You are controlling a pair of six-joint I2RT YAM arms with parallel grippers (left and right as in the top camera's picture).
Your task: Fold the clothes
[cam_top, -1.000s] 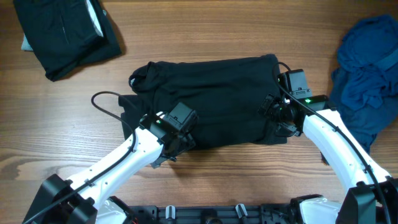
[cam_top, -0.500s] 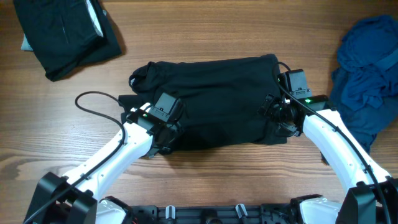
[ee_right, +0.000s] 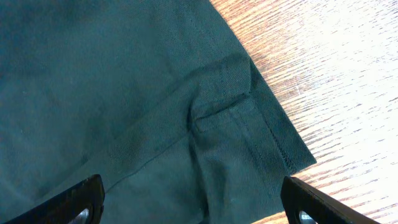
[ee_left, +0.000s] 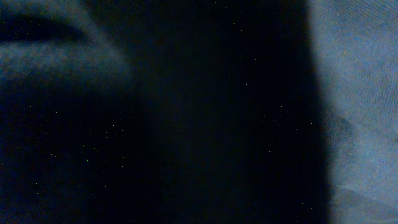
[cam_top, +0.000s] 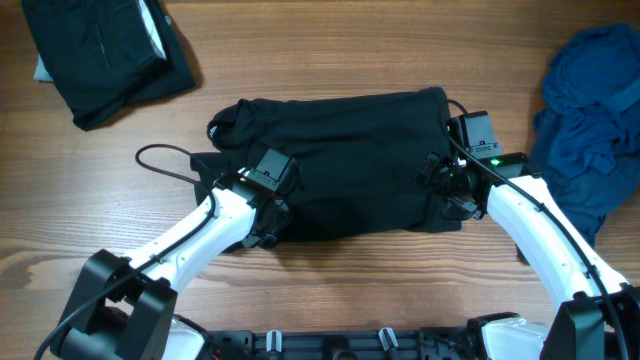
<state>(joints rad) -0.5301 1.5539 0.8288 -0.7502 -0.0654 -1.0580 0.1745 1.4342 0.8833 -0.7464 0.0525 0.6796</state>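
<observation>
Mid-fold on the black shirt, lying part-folded at the centre of the table. The left gripper is buried in its lower-left edge, grip impossible to tell. The right gripper hovers, jaws spread wide, over the right hem corner. Next, probably: pinch both edges and carry them over

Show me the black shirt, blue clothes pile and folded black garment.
black shirt (cam_top: pixel 350 150), overhead view, middle of its body.
blue clothes pile (cam_top: pixel 590 115), overhead view, centre of heap.
folded black garment (cam_top: pixel 100 55), overhead view, top face.
</observation>
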